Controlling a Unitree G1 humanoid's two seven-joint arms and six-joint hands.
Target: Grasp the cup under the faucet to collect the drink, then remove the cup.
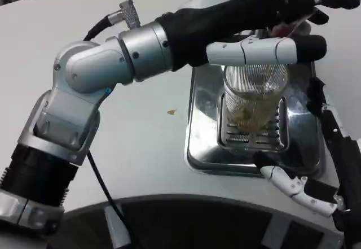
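My right hand (307, 170) lies nearest, low at the right edge of the scene. Its fingers (287, 184) are spread apart and hold nothing; the white-and-black tips appear over the near right corner of the metal drip tray (200, 142), touching or above its rim, I cannot tell which. Its palm side faces the cup without contact.

My left forearm (84, 91) crosses from the near left toward the far right. My left hand (265, 20) is extended over the cup, fingers long and close together rather than curled. One white finger (254, 51) is held level well above the rim of the cup. Whether the hand presses the dispenser fitting behind it I cannot tell; that part is hidden.

The cup (254, 96), clear and ribbed, stands upright on the slotted grate (248, 136) in the middle of the tray, under my left hand. It holds a yellowish drink in its lower part.

A small yellowish speck (171, 112) lies on the white table (141, 147), left of the tray.

No brand, label or writing is legible.
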